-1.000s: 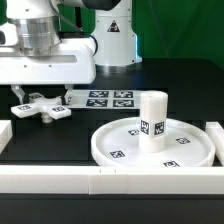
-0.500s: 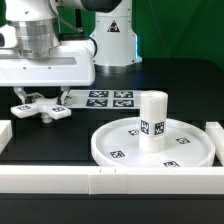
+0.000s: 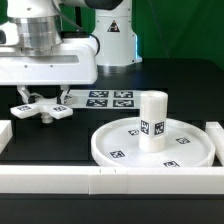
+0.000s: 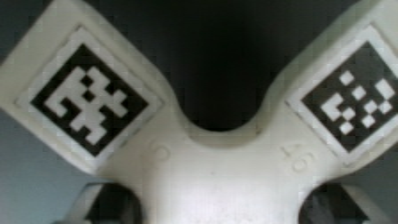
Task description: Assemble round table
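Observation:
The cross-shaped foot [image 3: 55, 112] is white with small tags and sits on the black table at the exterior view's left. My gripper [image 3: 40, 100] stands right over it, and its fingers close on the foot's middle. In the wrist view the foot [image 4: 214, 150] fills the picture with two tagged arms spreading away, and the dark fingertips [image 4: 111, 200] press on both sides of its body. The large rimmed disc [image 3: 105, 150] lies at the right front. The short cylindrical leg [image 3: 152, 122] stands upright on the disc's centre.
The marker board [image 3: 108, 99] lies flat behind the foot. Long white border rails run along the front [image 3: 60, 180], the right side [image 3: 214, 135] and the left edge [image 3: 4, 133]. The robot's base [image 3: 115, 40] stands at the back.
The hand has stayed at the same height while closing on the foot. The disc and leg have not moved.

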You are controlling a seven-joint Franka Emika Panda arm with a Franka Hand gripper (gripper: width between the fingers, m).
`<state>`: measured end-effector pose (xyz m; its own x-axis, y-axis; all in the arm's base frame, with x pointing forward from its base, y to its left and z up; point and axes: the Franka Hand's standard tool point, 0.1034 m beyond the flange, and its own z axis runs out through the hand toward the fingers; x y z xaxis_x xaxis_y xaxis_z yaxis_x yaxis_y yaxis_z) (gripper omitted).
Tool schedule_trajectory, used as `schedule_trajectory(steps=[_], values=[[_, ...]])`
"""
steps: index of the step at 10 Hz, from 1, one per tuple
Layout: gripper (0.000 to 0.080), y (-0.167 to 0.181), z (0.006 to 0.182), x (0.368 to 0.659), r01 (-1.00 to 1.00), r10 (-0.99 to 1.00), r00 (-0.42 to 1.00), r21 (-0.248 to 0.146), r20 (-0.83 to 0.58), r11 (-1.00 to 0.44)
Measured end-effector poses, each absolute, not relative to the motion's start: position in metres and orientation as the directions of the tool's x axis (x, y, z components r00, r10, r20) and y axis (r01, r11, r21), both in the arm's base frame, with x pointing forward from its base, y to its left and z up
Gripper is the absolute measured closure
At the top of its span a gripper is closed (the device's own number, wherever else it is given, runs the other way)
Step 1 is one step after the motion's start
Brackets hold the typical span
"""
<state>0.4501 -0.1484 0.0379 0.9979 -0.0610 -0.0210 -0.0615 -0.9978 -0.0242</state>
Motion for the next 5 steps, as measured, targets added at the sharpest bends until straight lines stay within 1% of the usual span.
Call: schedule_trajectory(steps=[2, 4, 5], values=[[0.0362, -0.112, 0.066, 0.466, -0.115, -0.113, 0.993, -0.062, -0.036, -0.991], [0.0361, -0.082, 0.088, 0.484, -0.162, -0.158, 0.986, -0.087, -0.046, -0.983], [0.0361, -0.061, 0.104, 0.500, -0.212, -0.208, 0.977, -0.101, -0.054, -0.972]])
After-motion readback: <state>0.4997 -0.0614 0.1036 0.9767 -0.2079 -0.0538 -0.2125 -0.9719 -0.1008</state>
